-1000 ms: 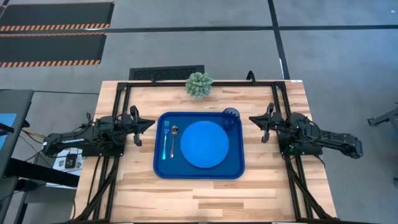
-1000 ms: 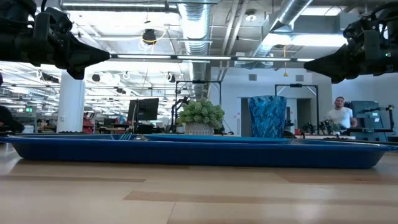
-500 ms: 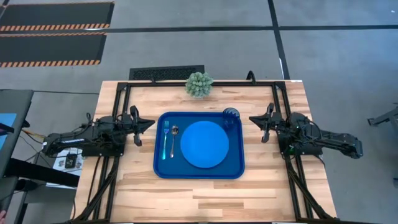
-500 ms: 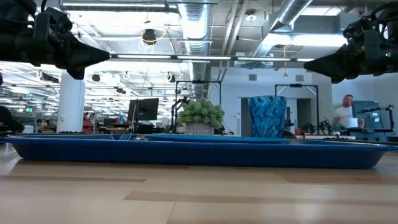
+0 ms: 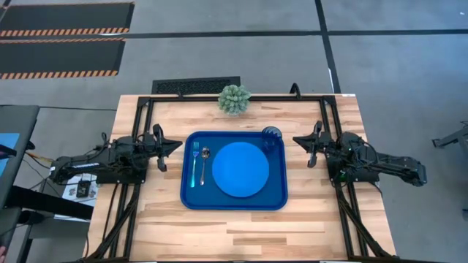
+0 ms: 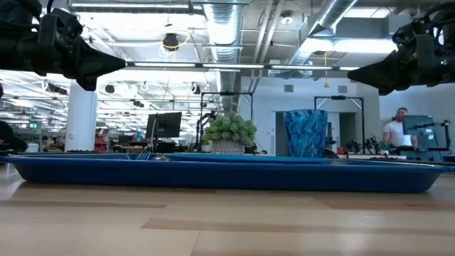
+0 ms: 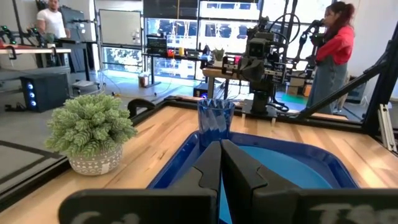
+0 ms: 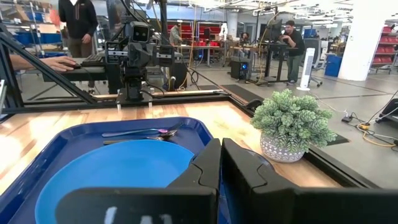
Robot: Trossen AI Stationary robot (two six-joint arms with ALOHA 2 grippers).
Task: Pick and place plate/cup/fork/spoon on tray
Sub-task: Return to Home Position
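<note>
Plate [image 5: 240, 169], cup [image 5: 272, 134], fork [image 5: 195, 163] and spoon [image 5: 205, 162] all lie on the tray [image 5: 232, 202]; left gripper [image 5: 178, 144] and right gripper [image 5: 296, 139] hover beside it, fingers closed, empty

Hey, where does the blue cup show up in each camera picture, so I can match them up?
High view: the cup sits in the tray's far right corner.
Low view: it stands right of centre, above the tray rim.
Left wrist view: centre, at the tray's far end.
Right wrist view: cannot tell; the fingers block that corner.
Shared landmark: the potted plant, beside the cup in the low view.
</note>
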